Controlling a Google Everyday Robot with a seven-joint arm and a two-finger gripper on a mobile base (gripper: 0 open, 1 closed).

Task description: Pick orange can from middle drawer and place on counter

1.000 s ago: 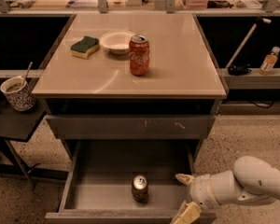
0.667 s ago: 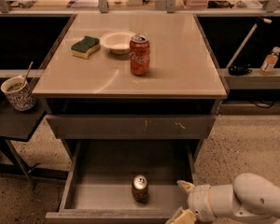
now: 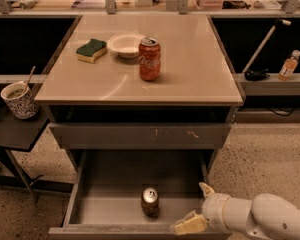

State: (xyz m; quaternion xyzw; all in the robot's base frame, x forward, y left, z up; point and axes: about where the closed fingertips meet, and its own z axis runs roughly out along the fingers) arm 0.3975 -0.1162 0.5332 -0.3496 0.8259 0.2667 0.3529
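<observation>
The orange can (image 3: 150, 201) stands upright on the grey floor of the open middle drawer (image 3: 110, 194), near its front edge. My gripper (image 3: 196, 206) is at the drawer's front right corner, to the right of the can and apart from it. Its pale fingers (image 3: 188, 224) are spread open and hold nothing. The white arm reaches in from the lower right. The pale beige counter (image 3: 200, 59) tops the cabinet above.
On the counter stand a red Coca-Cola can (image 3: 149, 59), a white bowl (image 3: 124, 45) and a green-yellow sponge (image 3: 91, 50). A closed scuffed drawer front (image 3: 140, 135) sits above the open drawer. A mug (image 3: 19, 100) stands on a dark side table at left. A bottle (image 3: 289, 65) stands at right.
My gripper and arm have moved down and slightly left, toward the drawer's front right corner. The orange can has not moved.
</observation>
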